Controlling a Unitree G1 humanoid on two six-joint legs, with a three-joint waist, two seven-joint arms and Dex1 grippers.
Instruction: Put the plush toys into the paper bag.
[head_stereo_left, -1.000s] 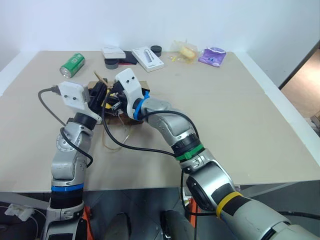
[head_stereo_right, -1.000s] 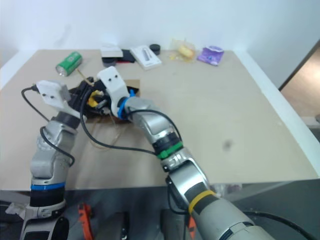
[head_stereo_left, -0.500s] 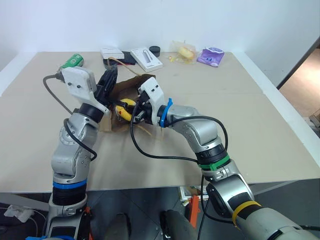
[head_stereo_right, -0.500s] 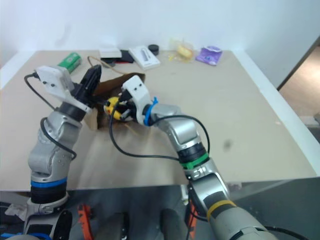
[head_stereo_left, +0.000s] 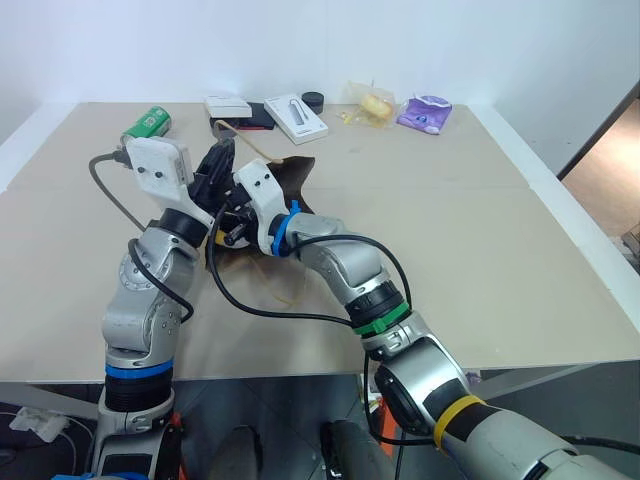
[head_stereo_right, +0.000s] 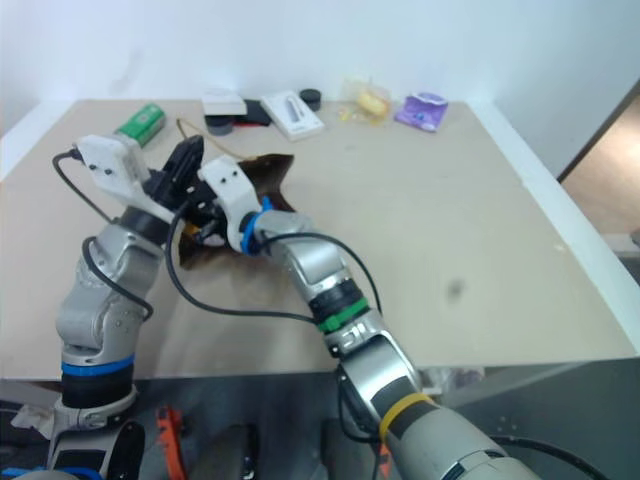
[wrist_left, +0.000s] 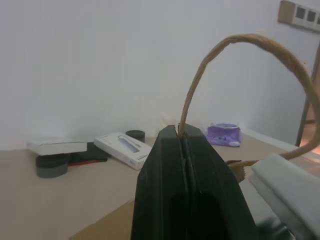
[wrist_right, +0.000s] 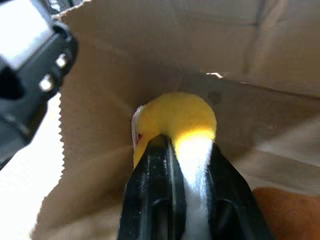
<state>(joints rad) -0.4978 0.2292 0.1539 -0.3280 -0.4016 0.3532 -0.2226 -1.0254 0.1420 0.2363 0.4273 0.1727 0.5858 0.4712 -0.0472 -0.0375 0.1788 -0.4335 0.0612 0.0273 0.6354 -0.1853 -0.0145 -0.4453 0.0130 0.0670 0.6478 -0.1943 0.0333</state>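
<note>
The paper bag (head_stereo_left: 291, 172) lies on its side on the table with its mouth lifted. My left gripper (wrist_left: 184, 131) is shut on one twisted handle (wrist_left: 240, 40) and holds it up. My right gripper (wrist_right: 185, 142) reaches into the bag's mouth. Its fingers (wrist_right: 152, 170) stand on both sides of the white plush toy with the yellow patch (wrist_right: 175, 112). From the head views my right wrist (head_stereo_left: 255, 190) sits at the mouth and the toy is partly hidden behind it. An orange-brown fuzzy patch (wrist_right: 287, 210) shows deeper in the bag; I cannot tell what it is.
Along the table's far edge stand a green can (head_stereo_left: 146, 124), a white box (head_stereo_left: 296, 117), a second white box (head_stereo_left: 227, 104), a dark round lid (head_stereo_left: 313, 100), a yellow item in clear wrap (head_stereo_left: 372, 103) and a purple pouch (head_stereo_left: 424, 111).
My right gripper has carried the white and yellow toy leftward, from just outside the bag's mouth to inside it. My left gripper still holds the handle up.
</note>
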